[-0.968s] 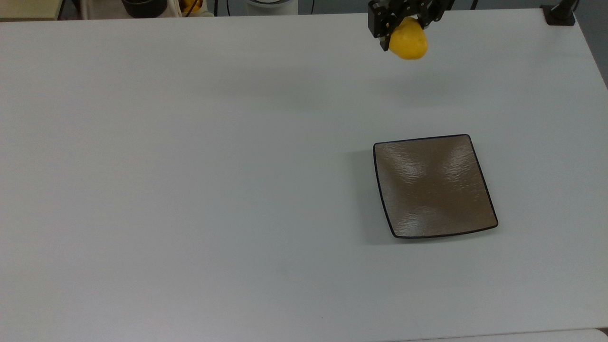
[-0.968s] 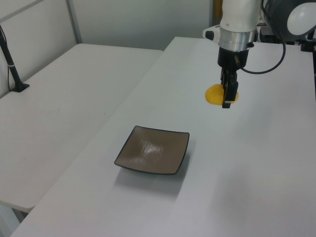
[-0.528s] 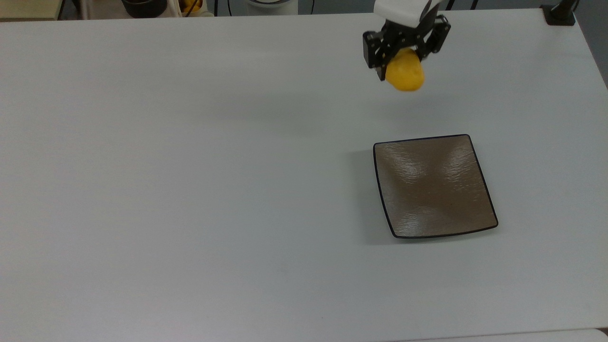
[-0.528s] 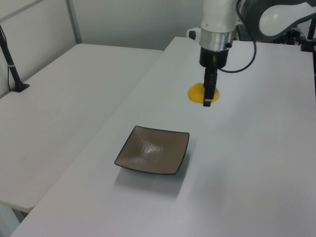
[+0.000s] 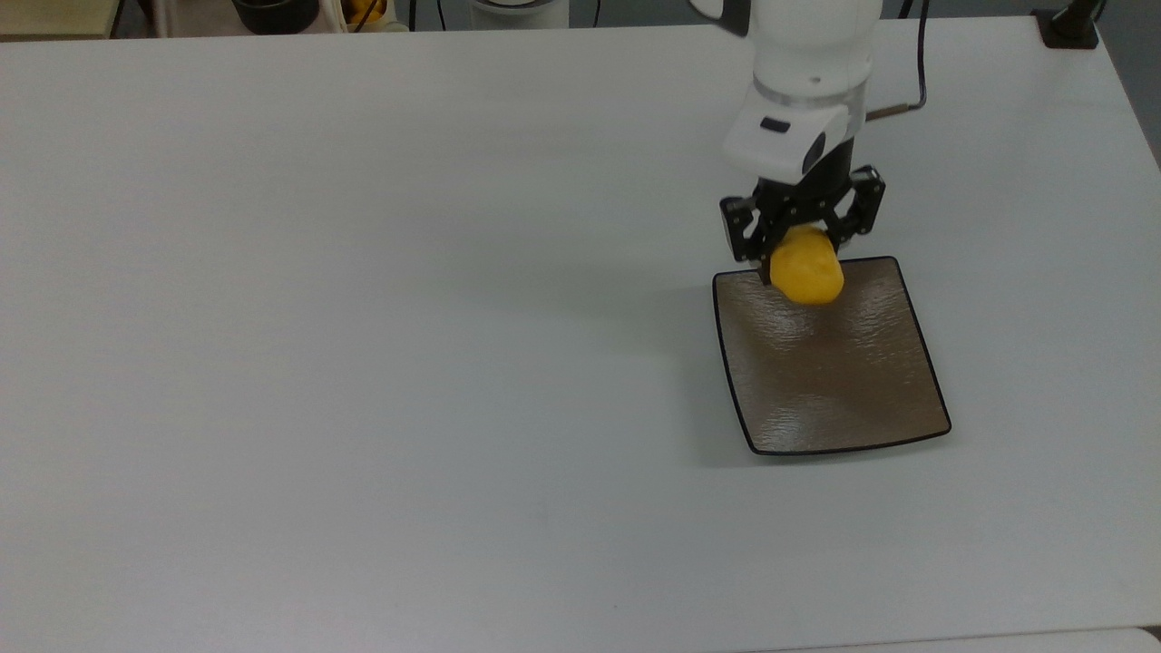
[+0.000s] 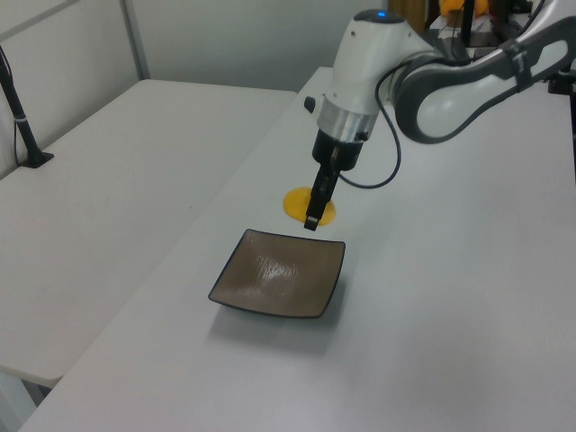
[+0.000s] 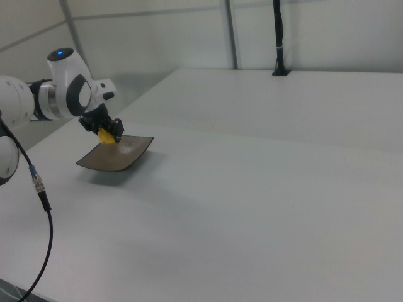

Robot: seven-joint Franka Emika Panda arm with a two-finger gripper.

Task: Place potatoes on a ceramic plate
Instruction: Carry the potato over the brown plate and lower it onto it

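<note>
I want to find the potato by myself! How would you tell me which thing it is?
Look at the big white table, then find the square brown-grey ceramic plate with a thin black rim on it. At the plate's top edge in the top view, the white robot arm's black gripper holds a small, smooth, bright yellow oval potato. Nothing else on the table is yellow.

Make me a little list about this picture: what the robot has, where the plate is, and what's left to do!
holder: gripper, shut on the potato
potato: yellow, oval, held in the air
potato's place: at the plate's edge nearest the arm, not resting on it
plate: square, brown with a black rim, nothing lying on it
plate's place: on the white table, toward the top view's right
left to do: bring the potato over the plate's middle, lower it, let go
</note>
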